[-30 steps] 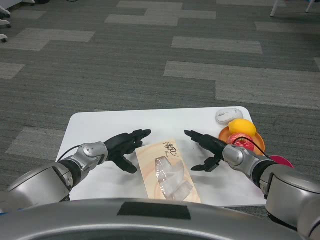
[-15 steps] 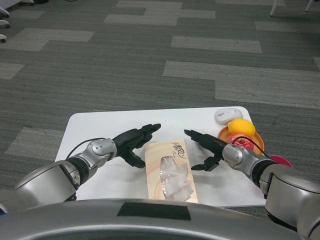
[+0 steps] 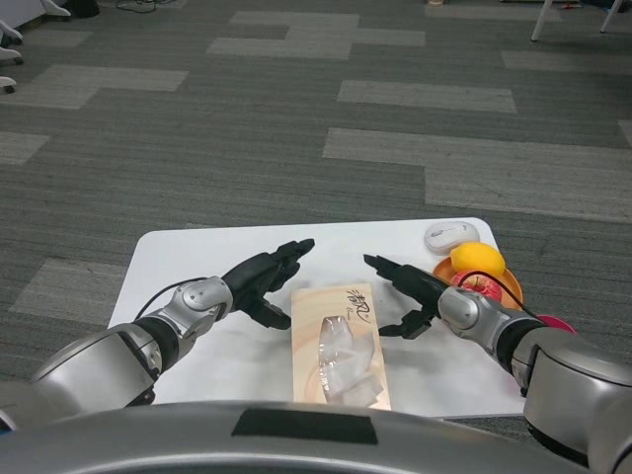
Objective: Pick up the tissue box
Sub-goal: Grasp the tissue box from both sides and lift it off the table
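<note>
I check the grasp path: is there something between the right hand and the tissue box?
In the head view, only a narrow strip of bare white table separates the right hand from the tissue box. Nothing lies there.

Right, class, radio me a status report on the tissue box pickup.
Left hand open, right hand open, flanking the tissue box. Box flat on table, not gripped. Nothing between hands and box.

White table (image 3: pixel 197 247), tissue box (image 3: pixel 336 346), white mouse (image 3: pixel 451 235), orange plate (image 3: pixel 510 289)
</note>
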